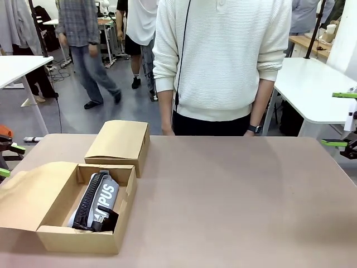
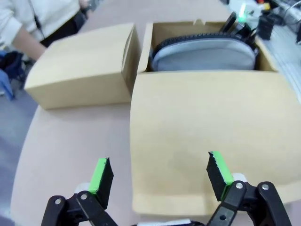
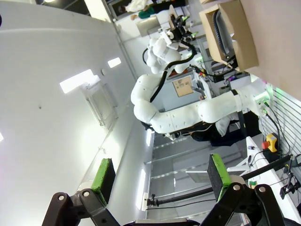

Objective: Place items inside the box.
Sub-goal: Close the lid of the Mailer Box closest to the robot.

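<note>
The box (image 1: 50,237) stands open at the table's front left, its flap lid (image 1: 30,195) folded out to the left. A grey zip pouch (image 1: 105,195) with white lettering lies inside, and a black stapler (image 1: 103,221) rests at its near end. My left gripper (image 1: 8,160) is open at the left table edge. In the left wrist view this gripper (image 2: 160,174) hovers empty over the flap lid (image 2: 207,127), with the pouch (image 2: 204,52) in the box beyond. My right gripper (image 1: 340,119) is open and empty at the far right; in its wrist view it (image 3: 161,174) faces away from the table.
A narrower closed cardboard box (image 1: 118,143) stands just behind the open one, also seen in the left wrist view as the closed box (image 2: 82,63). A person in a white sweater (image 1: 223,61) stands at the far edge. The table (image 1: 234,206) is bare brown surface to the right.
</note>
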You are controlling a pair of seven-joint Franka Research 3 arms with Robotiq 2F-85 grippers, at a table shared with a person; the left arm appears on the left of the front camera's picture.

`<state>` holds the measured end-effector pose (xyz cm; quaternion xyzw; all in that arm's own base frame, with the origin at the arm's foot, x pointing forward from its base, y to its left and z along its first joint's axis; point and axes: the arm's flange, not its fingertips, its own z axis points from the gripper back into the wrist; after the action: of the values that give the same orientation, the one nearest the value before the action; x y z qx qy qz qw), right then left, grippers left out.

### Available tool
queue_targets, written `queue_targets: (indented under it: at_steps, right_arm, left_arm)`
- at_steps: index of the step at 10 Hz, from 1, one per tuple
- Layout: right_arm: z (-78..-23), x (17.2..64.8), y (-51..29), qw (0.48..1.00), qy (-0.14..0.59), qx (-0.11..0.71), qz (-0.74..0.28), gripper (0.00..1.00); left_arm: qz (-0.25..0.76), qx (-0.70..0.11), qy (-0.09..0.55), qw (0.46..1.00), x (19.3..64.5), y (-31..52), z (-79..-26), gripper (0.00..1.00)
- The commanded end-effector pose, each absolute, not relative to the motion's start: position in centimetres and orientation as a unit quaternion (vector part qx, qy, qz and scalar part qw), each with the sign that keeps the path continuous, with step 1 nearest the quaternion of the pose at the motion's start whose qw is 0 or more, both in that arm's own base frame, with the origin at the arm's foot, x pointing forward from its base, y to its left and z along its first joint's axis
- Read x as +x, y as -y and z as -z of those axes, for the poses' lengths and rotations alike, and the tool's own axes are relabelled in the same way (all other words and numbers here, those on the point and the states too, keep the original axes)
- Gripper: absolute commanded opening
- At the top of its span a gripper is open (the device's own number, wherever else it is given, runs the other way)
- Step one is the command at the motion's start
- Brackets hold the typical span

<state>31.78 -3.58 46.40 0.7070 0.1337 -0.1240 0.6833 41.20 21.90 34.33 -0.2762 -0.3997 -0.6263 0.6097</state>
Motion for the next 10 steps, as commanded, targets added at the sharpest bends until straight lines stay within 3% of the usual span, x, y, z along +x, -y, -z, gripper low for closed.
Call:
queue_targets:
  at_steps: [1, 8, 10]
  right_arm:
    - [-46.6, 31.6, 3.8, 0.683, -0.135, 0.708, 0.120, 1.00]
    - [-46.6, 31.6, 3.8, 0.683, -0.135, 0.708, 0.120, 1.00]
    - [-46.6, 31.6, 3.8, 0.683, -0.135, 0.708, 0.120, 1.00]
  left_arm:
    - [0.635, -0.204, 0.375, 0.643, 39.5, -24.9, -32.1, 1.00]
    - [0.601, -0.112, 0.285, 0.738, 41.7, -28.9, -27.8, 1.00]
    - [0.596, -0.122, 0.268, 0.747, 41.9, -29.2, -26.4, 1.00]
